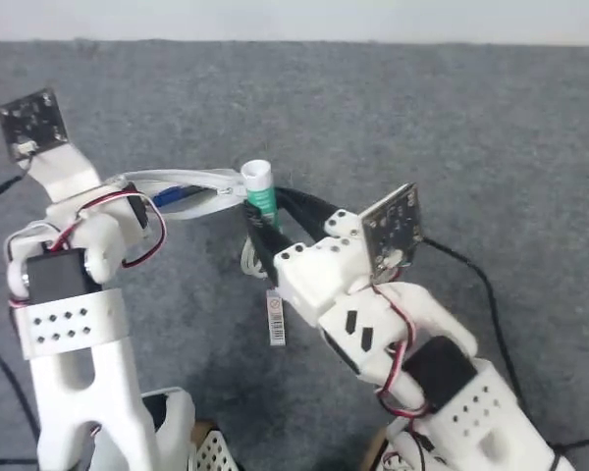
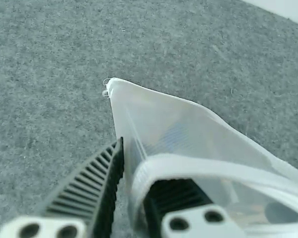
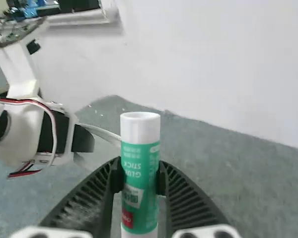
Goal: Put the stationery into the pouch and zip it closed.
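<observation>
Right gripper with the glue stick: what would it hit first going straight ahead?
Probably the translucent white zip pouch held by the left gripper, just beyond the green-and-white glue stick that the right gripper holds; depth is unclear.

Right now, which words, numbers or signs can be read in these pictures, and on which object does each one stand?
"GLUE STICK": white letters on the green label of the glue stick, held in the right end effector.
Smaller print lower on the same label: too blurred to read.
White tag with a small red mark, in the high view: too small to read.
</observation>
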Robot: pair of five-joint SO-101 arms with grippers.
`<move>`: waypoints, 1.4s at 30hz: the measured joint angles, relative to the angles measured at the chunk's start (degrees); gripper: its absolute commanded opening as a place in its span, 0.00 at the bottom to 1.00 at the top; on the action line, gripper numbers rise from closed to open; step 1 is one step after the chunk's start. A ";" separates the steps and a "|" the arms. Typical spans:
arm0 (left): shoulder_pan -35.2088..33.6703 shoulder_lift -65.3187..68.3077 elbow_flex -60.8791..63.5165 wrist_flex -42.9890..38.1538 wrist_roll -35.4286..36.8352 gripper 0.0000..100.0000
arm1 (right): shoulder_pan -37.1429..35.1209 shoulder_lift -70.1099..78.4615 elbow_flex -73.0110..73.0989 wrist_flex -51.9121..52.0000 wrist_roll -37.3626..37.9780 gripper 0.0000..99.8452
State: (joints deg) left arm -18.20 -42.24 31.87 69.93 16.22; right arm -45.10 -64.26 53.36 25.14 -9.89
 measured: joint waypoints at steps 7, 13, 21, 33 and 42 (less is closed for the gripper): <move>0.00 0.00 0.00 0.00 0.00 0.01 | -0.09 0.09 3.78 -16.09 0.00 0.01; 0.00 0.00 0.00 0.00 0.00 0.01 | -1.85 0.18 5.27 -24.44 0.00 0.01; 0.00 0.00 0.00 0.00 0.00 0.01 | -3.08 8.79 8.09 -37.63 0.00 0.01; 0.00 0.00 0.00 0.00 0.00 0.01 | -3.16 16.97 8.09 -50.55 0.00 0.01; 0.00 0.00 0.00 0.00 0.00 0.01 | -3.16 30.42 8.09 -61.10 0.00 0.01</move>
State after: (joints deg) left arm -18.20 -42.24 31.87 69.93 16.22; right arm -48.26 -33.85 61.45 -35.96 -9.89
